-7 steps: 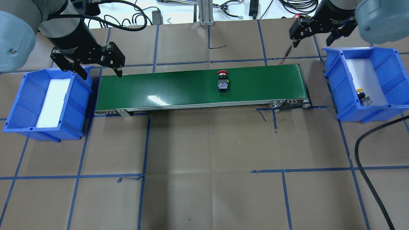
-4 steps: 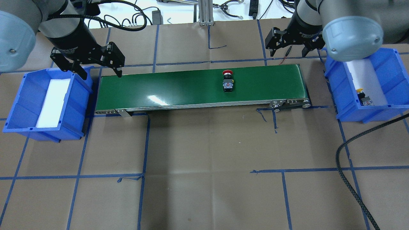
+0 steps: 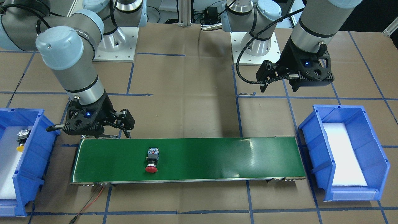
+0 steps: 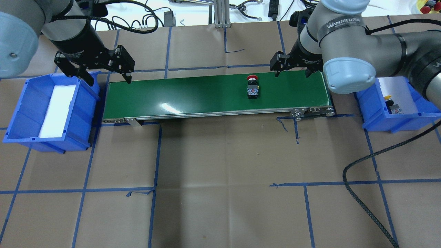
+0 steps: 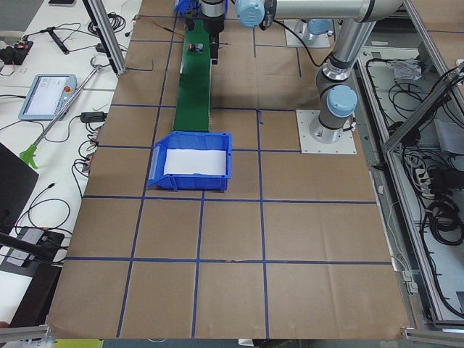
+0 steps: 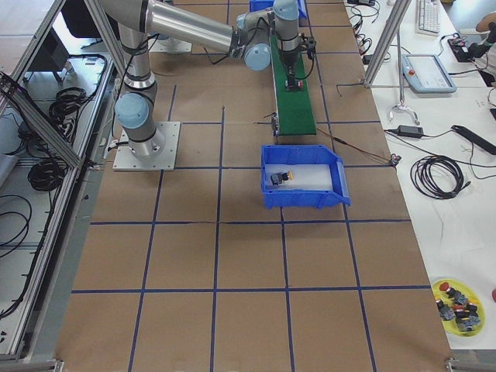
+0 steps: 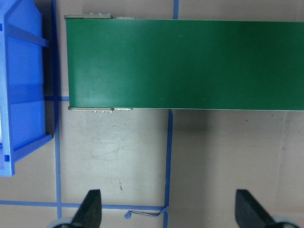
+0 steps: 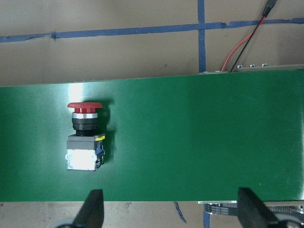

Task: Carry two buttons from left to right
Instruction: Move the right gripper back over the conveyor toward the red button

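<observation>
Silver-grey right arm point(image 4: 386, 55) & left arm point(image 3: 314, 18): pale-blue joint caps point(image 3: 63, 46), black wrists w/ blue LEDs point(image 3: 88, 114), black braided cables point(image 4: 345, 172). "WANJEED" on right. White bolted base plates point(image 3: 127, 51) beyond green conveyor belt point(image 3: 217, 155).

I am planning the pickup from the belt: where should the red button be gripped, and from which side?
Grip the red button by its grey blocky body, coming straight down from above. It lies on its side on the green belt, so the body's flat sides offer parallel faces; the round cap would likely slip. The open right tool is nearest.
</observation>
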Tool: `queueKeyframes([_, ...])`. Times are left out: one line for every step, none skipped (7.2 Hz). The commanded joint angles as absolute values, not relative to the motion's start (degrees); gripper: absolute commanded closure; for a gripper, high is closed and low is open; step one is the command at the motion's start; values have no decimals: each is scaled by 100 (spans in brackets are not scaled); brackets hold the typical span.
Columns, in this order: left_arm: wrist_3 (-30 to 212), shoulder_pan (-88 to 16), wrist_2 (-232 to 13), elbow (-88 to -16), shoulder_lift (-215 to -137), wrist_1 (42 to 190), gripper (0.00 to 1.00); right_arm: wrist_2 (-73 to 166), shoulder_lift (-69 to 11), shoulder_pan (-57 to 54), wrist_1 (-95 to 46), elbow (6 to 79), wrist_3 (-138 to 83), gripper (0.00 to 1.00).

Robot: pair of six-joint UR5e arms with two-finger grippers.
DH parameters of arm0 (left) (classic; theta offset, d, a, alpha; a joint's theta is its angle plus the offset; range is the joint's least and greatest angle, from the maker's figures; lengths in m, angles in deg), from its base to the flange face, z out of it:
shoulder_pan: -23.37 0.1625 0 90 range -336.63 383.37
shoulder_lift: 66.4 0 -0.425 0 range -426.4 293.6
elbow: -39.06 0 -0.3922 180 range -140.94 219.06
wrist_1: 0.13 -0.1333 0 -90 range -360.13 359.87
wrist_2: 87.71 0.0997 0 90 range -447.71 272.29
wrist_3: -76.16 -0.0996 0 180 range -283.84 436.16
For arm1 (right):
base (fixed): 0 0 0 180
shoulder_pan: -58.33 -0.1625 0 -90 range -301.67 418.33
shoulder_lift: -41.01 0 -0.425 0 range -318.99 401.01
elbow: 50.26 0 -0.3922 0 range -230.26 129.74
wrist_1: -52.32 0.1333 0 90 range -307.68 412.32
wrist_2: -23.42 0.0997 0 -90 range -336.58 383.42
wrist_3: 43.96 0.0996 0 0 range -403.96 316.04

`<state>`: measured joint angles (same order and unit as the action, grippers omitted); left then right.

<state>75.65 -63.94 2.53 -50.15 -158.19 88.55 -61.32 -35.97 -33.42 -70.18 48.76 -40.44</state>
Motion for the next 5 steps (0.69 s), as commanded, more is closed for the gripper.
queueKeyframes([7572, -6400, 255, -5015, -15815, 8855, 0, -6069, -3240, -3369, -7064, 4687, -4036, 0])
queueKeyframes([7572, -6391, 255, -5015, -15815, 8855, 0, -6104, -3029, -3456, -7046, 4451, -4036, 0])
queueKeyframes([7563, -6391, 255, -5015, -15815, 8855, 0, -6113, -2845, -3562, -7064, 4335, -4019, 0])
queueKeyframes([7563, -6399, 255, -5015, -15815, 8855, 0, -6191, -2738, -3571, -7073, 4308, -3923, 0])
queueKeyframes([7563, -6400, 255, -5015, -15815, 8855, 0, -6201, -2694, -3572, -7073, 4308, -3913, 1])
